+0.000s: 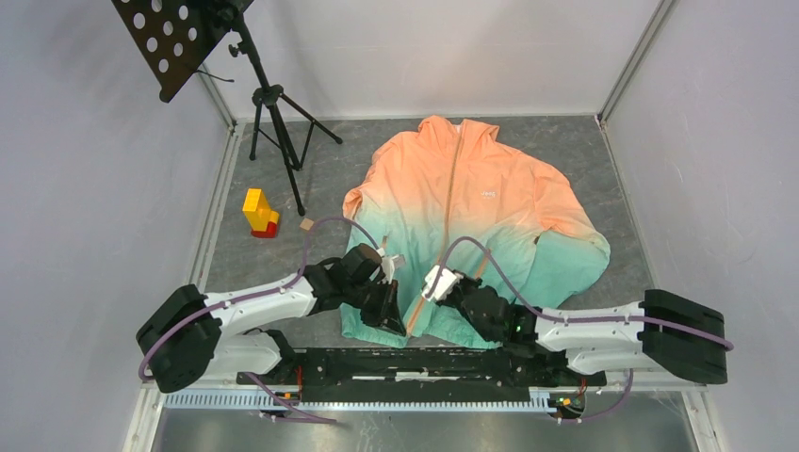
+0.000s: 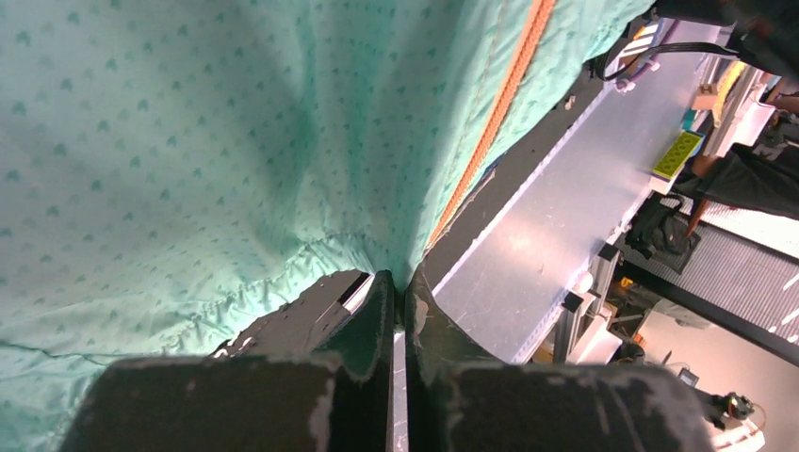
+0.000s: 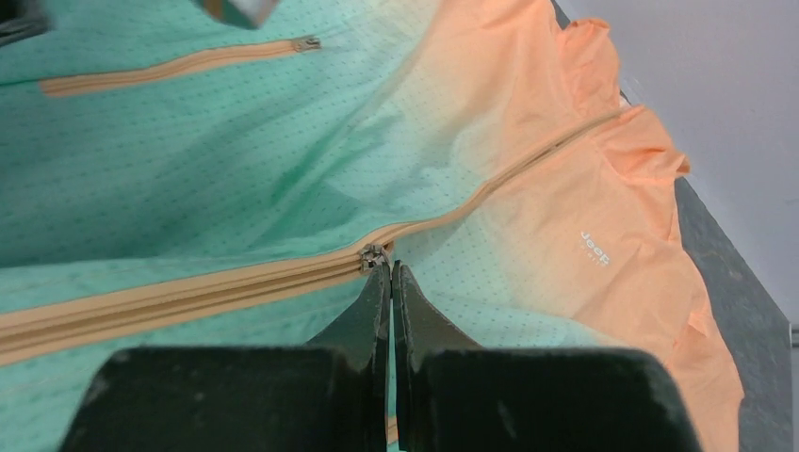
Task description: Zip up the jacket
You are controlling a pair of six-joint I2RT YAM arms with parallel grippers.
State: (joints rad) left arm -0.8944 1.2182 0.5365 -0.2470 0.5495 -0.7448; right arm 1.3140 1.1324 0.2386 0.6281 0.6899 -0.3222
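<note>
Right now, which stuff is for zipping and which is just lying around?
For the job: jacket, centre zipper, zip slider, left gripper, right gripper.
Just lying about: yellow-and-red block, small tan cube, black music stand.

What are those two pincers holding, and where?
Left pincer pinches the jacket by its bottom hem beside the zipper; right pincer seemingly pinches the zipper pull.

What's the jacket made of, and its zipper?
The jacket looks like thin synthetic cloth, perhaps nylon: matte, crinkly, with tiny dots. Its zipper has tan woven-looking tape; the slider looks metallic, though it is small to judge.
</note>
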